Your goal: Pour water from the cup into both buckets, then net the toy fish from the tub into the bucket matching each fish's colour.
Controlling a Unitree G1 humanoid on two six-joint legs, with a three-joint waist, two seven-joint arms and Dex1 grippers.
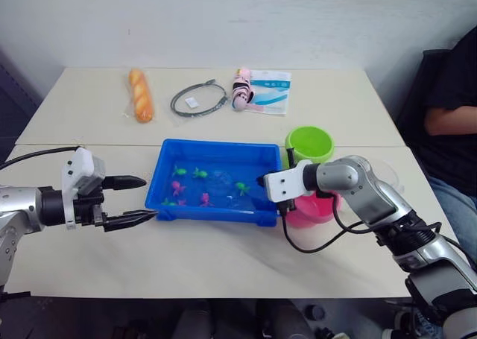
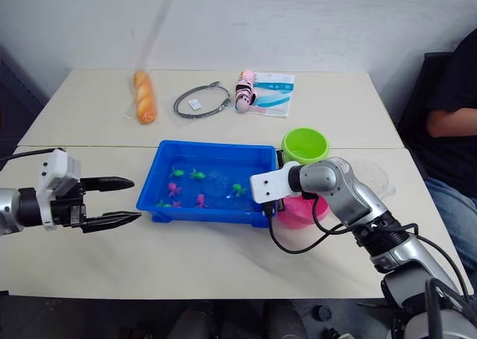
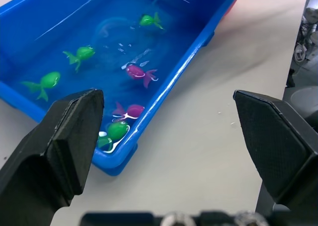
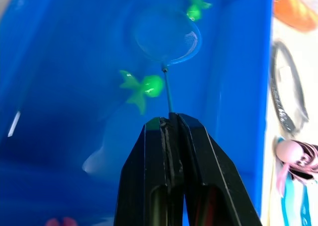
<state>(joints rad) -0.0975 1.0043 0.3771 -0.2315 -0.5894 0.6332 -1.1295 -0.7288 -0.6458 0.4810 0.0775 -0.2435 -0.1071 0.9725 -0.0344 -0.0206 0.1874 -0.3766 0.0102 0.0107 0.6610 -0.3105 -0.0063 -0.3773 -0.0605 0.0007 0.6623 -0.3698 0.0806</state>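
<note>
At the far left of the near table the left gripper [image 1: 128, 201] hovers just beside the tub's left end, its two black fingers spread wide and holding nothing. On the far table behind lie a bread loaf [image 1: 140, 94], a grey cable loop [image 1: 198, 99] and a pink toy on a printed packet [image 1: 267, 90]. The blue tub [image 1: 165, 170] sits mid-table with green and pink toy fish [image 3: 135, 71] scattered in its water. Over the tub's right part the right gripper [image 4: 171, 124] has its fingers pressed together on the thin handle of the net [image 4: 166, 37], whose hoop lies in the water beside a green fish. The right forearm partly hides the pink bucket [image 1: 309, 212]; the green bucket [image 1: 309, 145] stands behind it. A seated person [image 1: 451, 123] is at the far right.
</note>
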